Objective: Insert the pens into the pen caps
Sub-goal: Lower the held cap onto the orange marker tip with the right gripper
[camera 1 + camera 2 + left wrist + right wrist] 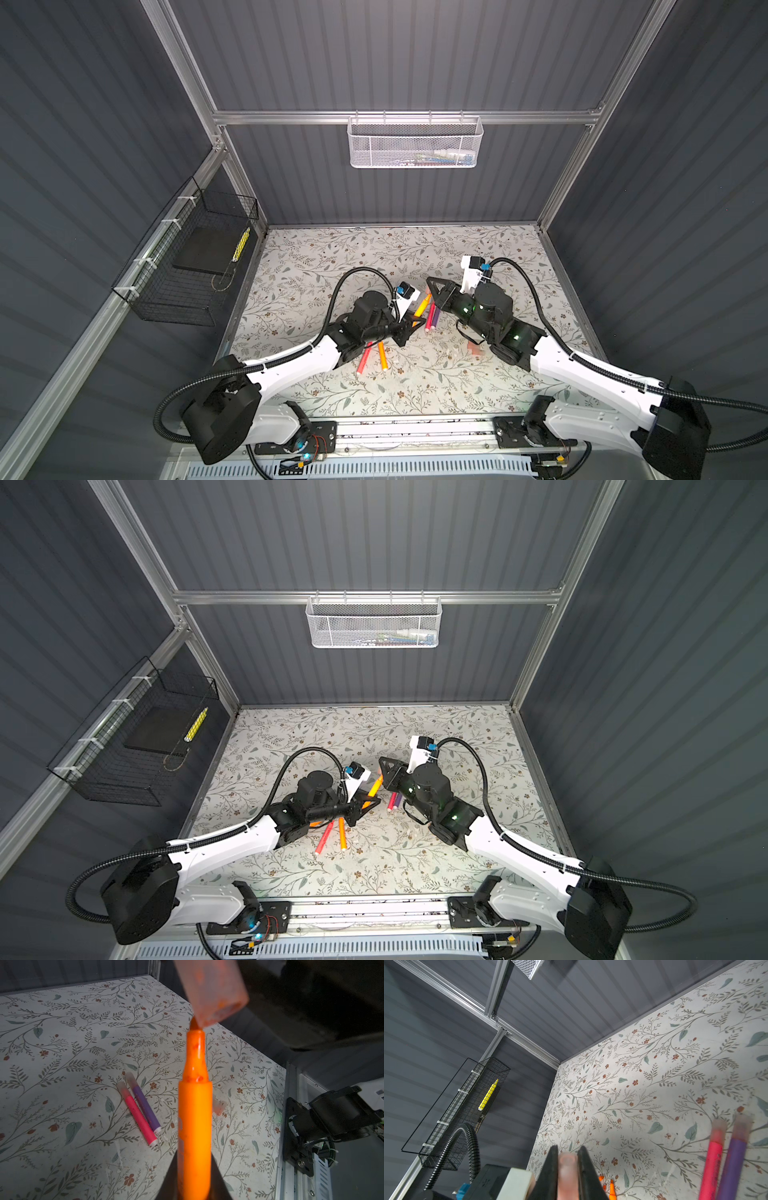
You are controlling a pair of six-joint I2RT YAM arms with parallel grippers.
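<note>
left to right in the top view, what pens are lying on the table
pink pen → orange pen → capped pink pen → capped purple pen. The held orange pen is in the air, so not listed.

We see a glossy plastic orange pen (195,1126), a cloudy translucent plastic cap (214,991), matt printed tabletop (62,1064), bare aluminium frame (291,117)
</note>
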